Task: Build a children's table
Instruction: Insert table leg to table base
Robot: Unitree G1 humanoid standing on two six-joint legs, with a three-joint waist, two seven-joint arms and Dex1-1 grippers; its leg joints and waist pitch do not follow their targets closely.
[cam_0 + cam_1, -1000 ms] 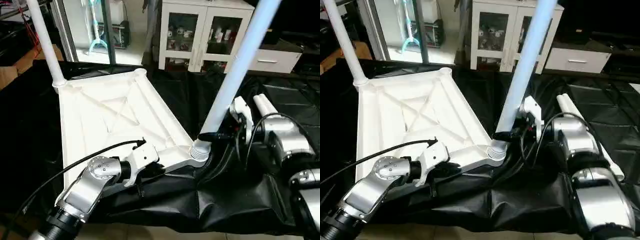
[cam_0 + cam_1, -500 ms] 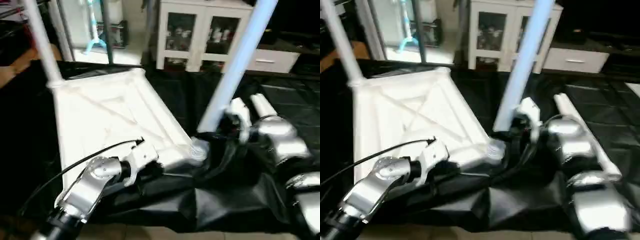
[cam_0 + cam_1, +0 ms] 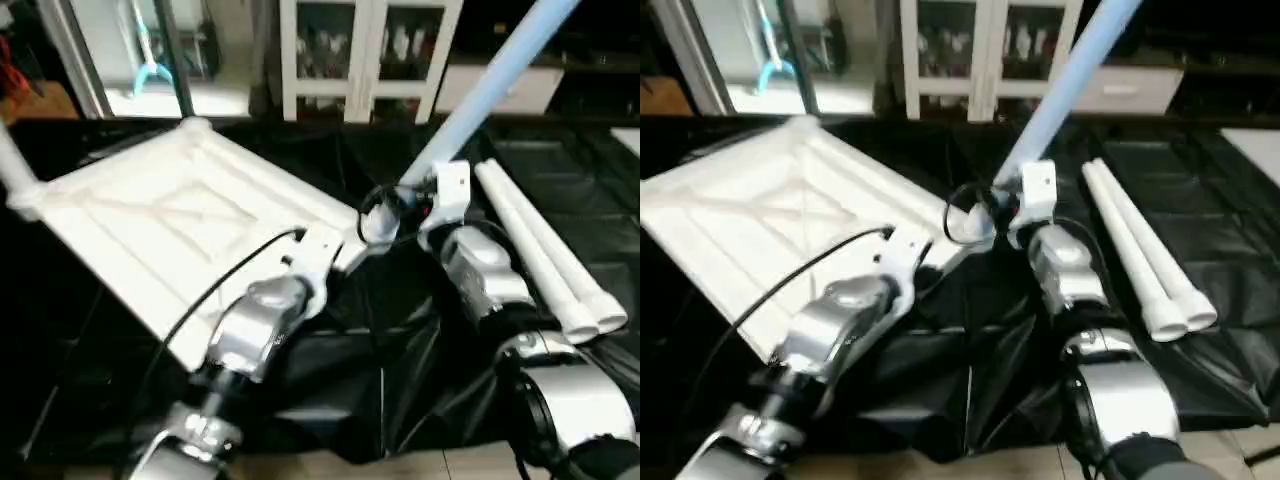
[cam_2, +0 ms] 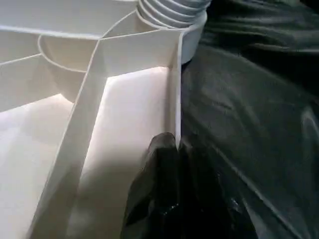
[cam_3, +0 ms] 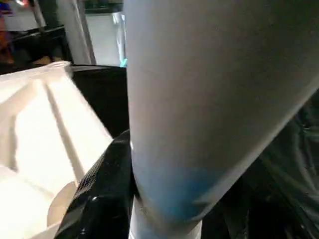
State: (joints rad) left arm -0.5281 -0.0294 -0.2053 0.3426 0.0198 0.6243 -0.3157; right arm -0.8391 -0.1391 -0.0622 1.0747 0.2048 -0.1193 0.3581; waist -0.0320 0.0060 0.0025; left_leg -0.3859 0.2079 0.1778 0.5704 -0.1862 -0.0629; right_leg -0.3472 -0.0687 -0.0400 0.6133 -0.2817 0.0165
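Observation:
The white tabletop (image 3: 170, 215) lies upside down on black cloth, its X-ribs up. One white leg (image 3: 15, 175) stands in its far left corner socket. A second leg (image 3: 490, 80) rises slanted from the near right corner, and my right gripper (image 3: 395, 208) is shut around its lower end. In the right wrist view this leg (image 5: 199, 109) is very close, with a black finger (image 5: 99, 199) against its side. My left gripper (image 4: 175, 149) is shut on the tabletop's edge rim, a short way from the leg's ribbed base (image 4: 169, 12). Two loose legs (image 3: 545, 250) lie side by side at the right.
Wrinkled black cloth (image 3: 400, 340) covers the work surface to its front edge, with pale floor below. A white cabinet with glass doors (image 3: 350, 50) stands behind, and a metal-framed glass door (image 3: 70, 50) at the back left. My left arm's cable (image 3: 215, 290) crosses the tabletop.
The whole picture has shifted, so the camera has moved; the two loose legs now show more fully. Both grippers keep their holds. The held leg now leans more to the right.

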